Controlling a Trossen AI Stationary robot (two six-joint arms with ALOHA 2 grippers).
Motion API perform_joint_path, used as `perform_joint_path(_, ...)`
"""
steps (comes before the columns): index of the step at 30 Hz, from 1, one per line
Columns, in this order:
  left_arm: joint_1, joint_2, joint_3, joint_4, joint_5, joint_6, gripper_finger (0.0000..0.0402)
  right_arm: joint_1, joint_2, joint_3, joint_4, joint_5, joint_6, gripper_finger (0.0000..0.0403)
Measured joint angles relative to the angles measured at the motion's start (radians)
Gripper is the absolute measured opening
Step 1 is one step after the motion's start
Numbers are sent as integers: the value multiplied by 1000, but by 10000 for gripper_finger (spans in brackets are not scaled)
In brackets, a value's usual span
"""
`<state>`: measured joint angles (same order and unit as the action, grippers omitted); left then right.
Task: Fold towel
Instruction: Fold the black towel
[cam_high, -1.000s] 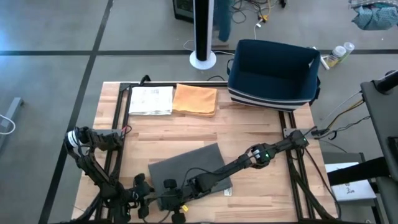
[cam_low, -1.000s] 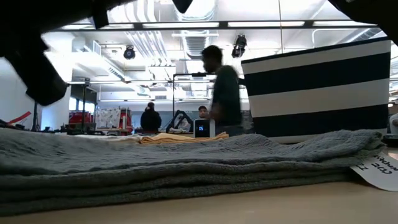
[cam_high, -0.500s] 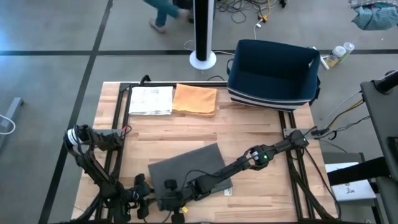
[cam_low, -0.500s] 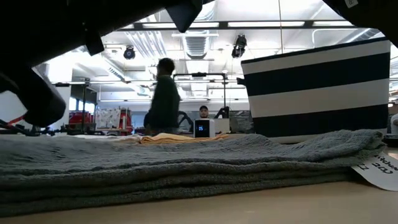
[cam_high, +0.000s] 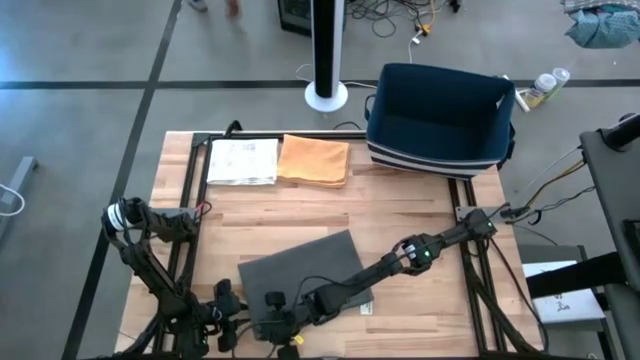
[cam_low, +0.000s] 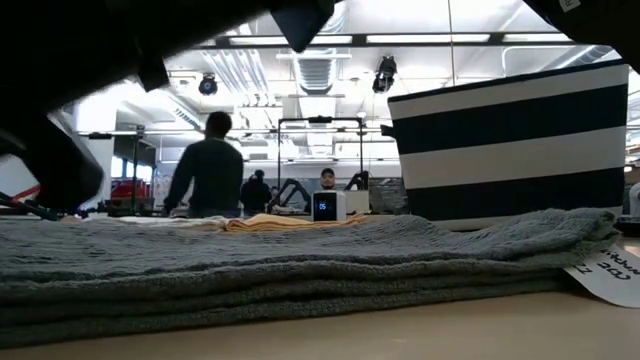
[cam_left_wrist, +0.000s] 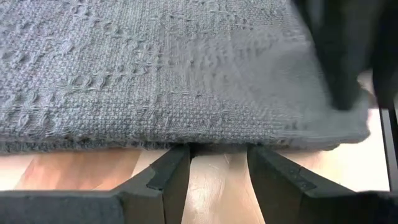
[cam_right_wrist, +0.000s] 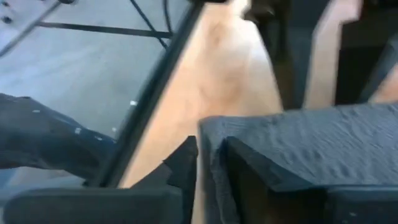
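On the wooden surface (cam_high: 400, 215), going left to right along the far edge: a white sheet (cam_high: 243, 161), an orange cloth (cam_high: 314, 160), then a navy striped bin (cam_high: 440, 118).

The grey towel (cam_high: 300, 272) lies folded in several flat layers near the front edge, about mid-surface; the low view shows its stacked layers (cam_low: 300, 270) with a white tag (cam_low: 612, 272) at its right end.

The left gripper (cam_left_wrist: 217, 168) sits low at the towel's left edge, its fingers (cam_left_wrist: 169, 177) spread with bare wood between them and their tips just under the towel's rim, pinching nothing.

The right gripper (cam_right_wrist: 211, 165) reaches across to the towel's front left corner; its fingers (cam_right_wrist: 249, 165) stand slightly apart with the towel's edge between them, though whether they grip it cannot be told.

Beyond the surface, people (cam_low: 205, 165) stand in the room.
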<state>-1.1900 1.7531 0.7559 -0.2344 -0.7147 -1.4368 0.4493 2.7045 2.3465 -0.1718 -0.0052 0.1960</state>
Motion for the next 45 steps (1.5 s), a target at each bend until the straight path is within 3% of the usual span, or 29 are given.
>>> perform_joint_path(5,1,-2,0,-1,0,0,153,8,-34,9,24,5,-16,134)
perform_joint_path(9,0,-2,0,-2,0,2,153,4,-42,8,47,85,-89,148)
perform_joint_path(16,0,-3,0,-2,3,-9,153,-16,62,4,208,105,-118,129)
perform_joint_path(29,2,-37,-1,-32,85,-11,153,-9,122,7,222,102,-84,101)
perform_joint_path(34,-1,-137,31,-216,179,-60,153,-9,122,7,217,101,-81,105)
perform_joint_path(36,0,-184,48,-316,129,-93,153,-7,123,7,215,103,-62,109)
perform_joint_path(40,8,-240,35,-336,-67,-95,153,-3,124,7,214,107,-58,112)
perform_joint_path(45,57,-229,-51,-308,-100,-101,153,1,124,7,215,106,-63,100)
